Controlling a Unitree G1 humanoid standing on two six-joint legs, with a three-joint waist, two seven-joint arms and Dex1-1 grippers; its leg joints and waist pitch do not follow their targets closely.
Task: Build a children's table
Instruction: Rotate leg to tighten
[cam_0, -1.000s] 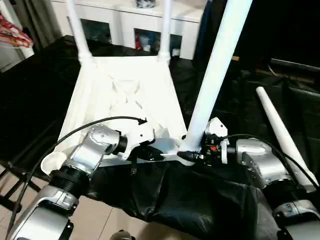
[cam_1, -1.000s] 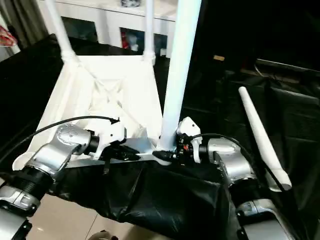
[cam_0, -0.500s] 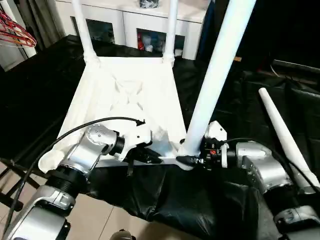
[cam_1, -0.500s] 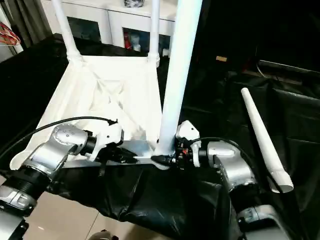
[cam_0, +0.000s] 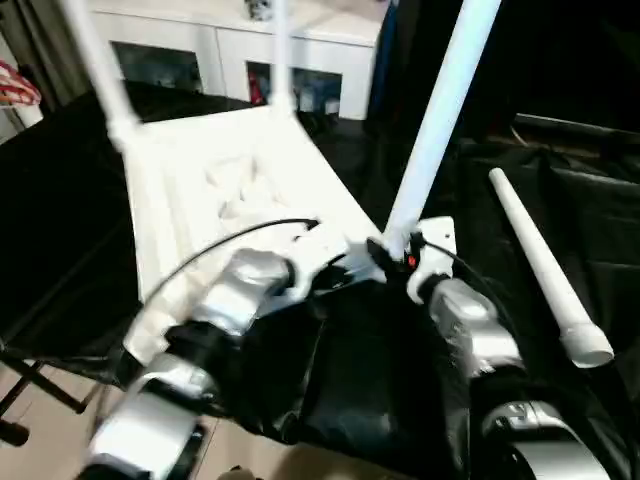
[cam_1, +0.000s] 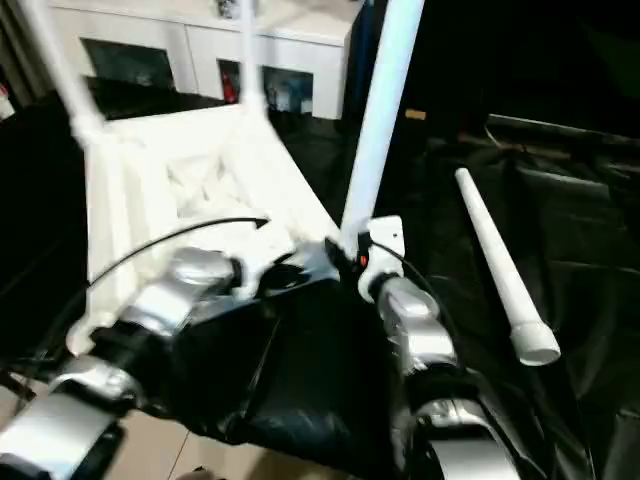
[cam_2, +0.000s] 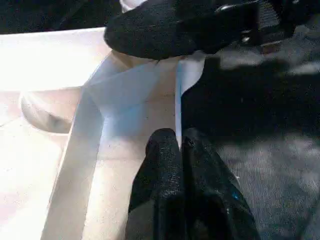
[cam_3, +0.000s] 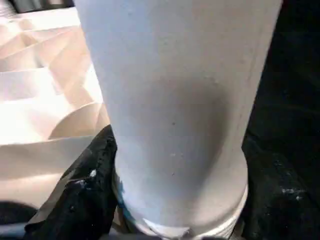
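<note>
On the black cloth (cam_0: 380, 390) the white table top (cam_0: 215, 190) lies upside down, with two legs (cam_0: 95, 70) standing in its far corner sockets and a third leg (cam_0: 435, 120) standing in the near corner. The right gripper (cam_3: 165, 210) has its two black fingers (cam_3: 85, 195) pressed around the bottom of that near leg, and the left gripper (cam_2: 180, 145) pinches the thin edge of the table top right beside it. A fourth leg (cam_0: 545, 270) lies loose on the cloth, off to the right, away from both grippers.

Smooth white plastic leg (cam_3: 175, 115), matt black cloth (cam_0: 380, 380)
</note>
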